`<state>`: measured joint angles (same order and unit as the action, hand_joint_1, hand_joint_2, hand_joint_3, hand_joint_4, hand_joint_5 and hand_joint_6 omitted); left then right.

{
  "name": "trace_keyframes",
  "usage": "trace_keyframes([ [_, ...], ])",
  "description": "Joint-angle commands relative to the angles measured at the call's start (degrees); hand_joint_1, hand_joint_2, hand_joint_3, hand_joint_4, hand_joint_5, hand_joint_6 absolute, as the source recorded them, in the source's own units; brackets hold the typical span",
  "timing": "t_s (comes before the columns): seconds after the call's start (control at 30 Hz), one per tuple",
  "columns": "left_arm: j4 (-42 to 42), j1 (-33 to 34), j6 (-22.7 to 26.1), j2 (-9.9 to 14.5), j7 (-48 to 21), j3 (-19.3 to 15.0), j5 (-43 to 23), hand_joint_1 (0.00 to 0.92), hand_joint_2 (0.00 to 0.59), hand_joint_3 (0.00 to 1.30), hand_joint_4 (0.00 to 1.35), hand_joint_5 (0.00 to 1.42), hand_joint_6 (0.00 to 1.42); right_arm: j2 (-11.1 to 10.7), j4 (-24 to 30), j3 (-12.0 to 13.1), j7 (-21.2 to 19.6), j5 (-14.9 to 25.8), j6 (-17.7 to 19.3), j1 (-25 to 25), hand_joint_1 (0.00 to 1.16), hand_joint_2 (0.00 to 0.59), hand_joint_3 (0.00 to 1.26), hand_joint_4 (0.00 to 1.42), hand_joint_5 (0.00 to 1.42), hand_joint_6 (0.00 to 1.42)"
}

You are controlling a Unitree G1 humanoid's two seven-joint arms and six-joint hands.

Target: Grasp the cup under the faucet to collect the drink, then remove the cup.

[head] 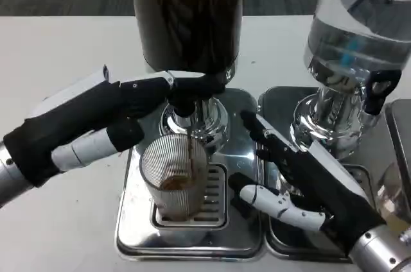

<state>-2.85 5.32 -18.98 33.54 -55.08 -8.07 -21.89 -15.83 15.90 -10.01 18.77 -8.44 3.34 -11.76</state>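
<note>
Cup: you have one clear ribbed glass cup (174, 176) standing upright under the dark dispenser's tap, its long axis vertical and its mouth facing up; it sits on the slotted grate of the left steel drip tray (131, 233), at about 6 o'clock from the tap.
Cup contents: a thin brown stream falls into it and a shallow brown pool lies at the bottom.
Dispensers: you can count two. The tall dark drink dispenser (186, 15) at 12 o'clock holds a dark brown liquid; the clear drink dispenser (356, 34) at 2 o'clock holds a clear liquid.
Taps: two, each with a black lever; the black tap lever (192, 89) sits over the cup, the other black lever (379, 89) on the clear dispenser.
Trays: two steel drip trays side by side; the right steel drip tray (276, 102) lies under the clear dispenser.
Left hand: your left hand (83, 127) reaches in from 9 o'clock, fingers on the black tap lever, pressing it.
Right hand: your right hand (295, 185) lies at 3 o'clock from the cup, released, fingers spread, just beside the cup and not touching it.
</note>
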Motion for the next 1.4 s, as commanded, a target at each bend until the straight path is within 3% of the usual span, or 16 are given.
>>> trace_keyframes([
  [0.03, -1.3, -0.9, -0.2, 1.0, -1.1, 0.5, 0.0, 0.0, 0.065, 0.25, 0.15, 0.18, 0.09, 0.1, -0.8, -0.9, 0.4, 0.2, -0.6, 1.3, 0.46, 0.219, 0.0, 0.0, 0.0, 0.05],
  [0.6, -1.5, -1.0, -0.1, 1.0, -0.6, 0.4, 0.1, 0.0, 0.068, 0.25, 0.15, 0.18, 0.1, 0.1, -4.4, -4.7, 0.1, -1.6, 1.1, 5.0, 0.49, 0.212, 0.0, 0.0, 0.0, 0.0],
  [0.87, -1.7, -1.1, 0.0, 1.1, -0.4, 0.2, 0.1, 0.0, 0.072, 0.25, 0.16, 0.18, 0.1, 1.2, -12.2, -5.4, 0.2, -0.2, 7.7, 7.2, 0.52, 0.201, 0.0, 0.0, 0.0, 0.0],
  [1.4, -1.1, -0.8, 0.0, 1.1, -0.1, 0.2, 0.3, 0.0, 0.073, 0.26, 0.16, 0.18, 0.09, 3.3, -17.3, -5.4, -0.8, -0.6, 11.4, 10.3, 0.52, 0.201, 0.0, 0.0, 0.0, 0.0],
])
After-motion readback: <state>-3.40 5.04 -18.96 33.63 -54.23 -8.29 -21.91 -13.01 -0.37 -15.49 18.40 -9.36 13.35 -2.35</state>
